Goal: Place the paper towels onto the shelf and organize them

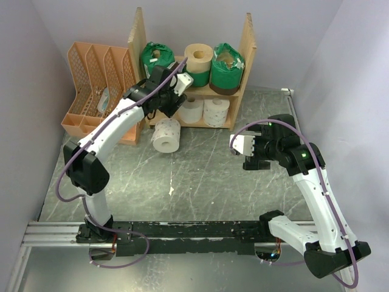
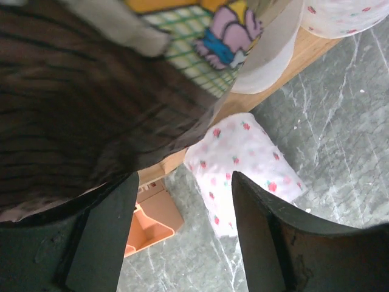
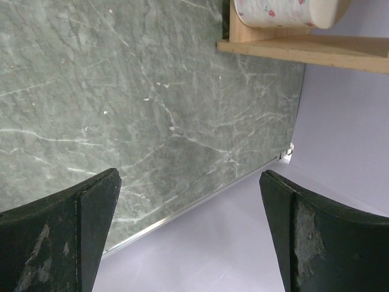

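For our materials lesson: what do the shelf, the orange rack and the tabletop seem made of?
Shelf: probably bare wood, pale and matte. Orange rack: plastic, moulded lattice walls. Tabletop: grey-green with white veins, stone or a printed marble look; cannot tell.

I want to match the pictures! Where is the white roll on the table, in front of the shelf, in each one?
Top view: the roll is upper middle, on the table, before the shelf's left half.
Left wrist view: centre, strawberry-dotted.
Right wrist view: not in it; another roll sits on the shelf.
Shared landmark: the wooden shelf.
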Robot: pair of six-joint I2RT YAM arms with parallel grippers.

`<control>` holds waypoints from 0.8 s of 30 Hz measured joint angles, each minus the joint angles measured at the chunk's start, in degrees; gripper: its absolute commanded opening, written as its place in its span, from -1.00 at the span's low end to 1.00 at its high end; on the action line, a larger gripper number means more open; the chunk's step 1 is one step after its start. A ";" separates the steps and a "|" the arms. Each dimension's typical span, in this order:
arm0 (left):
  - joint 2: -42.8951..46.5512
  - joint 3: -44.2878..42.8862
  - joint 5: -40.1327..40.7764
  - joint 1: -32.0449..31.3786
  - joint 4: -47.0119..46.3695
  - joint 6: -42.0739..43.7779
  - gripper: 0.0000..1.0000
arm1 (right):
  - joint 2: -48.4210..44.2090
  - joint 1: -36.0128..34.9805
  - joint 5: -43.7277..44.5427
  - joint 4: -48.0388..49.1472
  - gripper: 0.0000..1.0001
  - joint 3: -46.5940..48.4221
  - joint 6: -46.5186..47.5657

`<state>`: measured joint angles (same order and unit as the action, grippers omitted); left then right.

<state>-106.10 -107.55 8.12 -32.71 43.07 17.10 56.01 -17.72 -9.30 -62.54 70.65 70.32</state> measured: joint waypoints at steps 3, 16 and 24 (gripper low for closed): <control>2.47 1.46 0.33 0.00 -1.07 -0.07 0.40 | 0.00 0.02 -0.22 0.11 1.00 0.00 0.00; 22.99 15.98 -0.81 -7.21 -2.27 -8.17 0.82 | 0.00 0.04 -1.57 -1.44 1.00 0.00 0.20; 42.77 24.37 -2.54 -9.88 -4.35 -12.90 0.83 | 4.70 0.09 -2.93 -6.38 1.00 2.05 -2.71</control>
<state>-63.33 -83.18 5.58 -42.59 38.72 4.21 60.71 -17.63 -12.23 -68.93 72.71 67.61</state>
